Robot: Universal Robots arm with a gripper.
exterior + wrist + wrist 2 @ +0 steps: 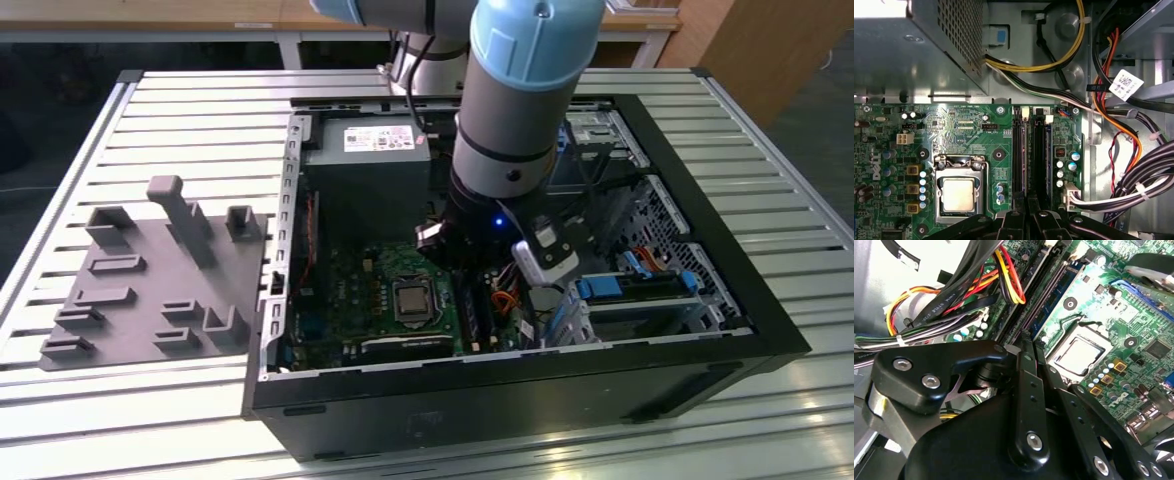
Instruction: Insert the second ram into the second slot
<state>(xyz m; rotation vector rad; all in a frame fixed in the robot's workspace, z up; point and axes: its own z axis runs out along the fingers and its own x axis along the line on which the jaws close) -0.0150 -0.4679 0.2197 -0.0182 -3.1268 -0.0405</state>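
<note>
The arm (514,110) reaches into the open computer case (747,330), its gripper (1026,347) pinched together over the motherboard (969,125). The second ram (1061,287) stands edge-on in a slot just beyond the fingertips, seemingly mid-seating. This calls for straight, even downward pressure.

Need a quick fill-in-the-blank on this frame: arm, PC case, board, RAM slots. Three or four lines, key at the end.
1. The arm reaches into the open computer case from ____.
2. The motherboard is ____ in colour.
3. In the exterior view, the grey fixture tray lies on that view's ____ of the case.
4. In the first wrist view, the gripper is over the memory slots, which run beside the ____ socket.

Missing words: above; green; left; CPU
</note>
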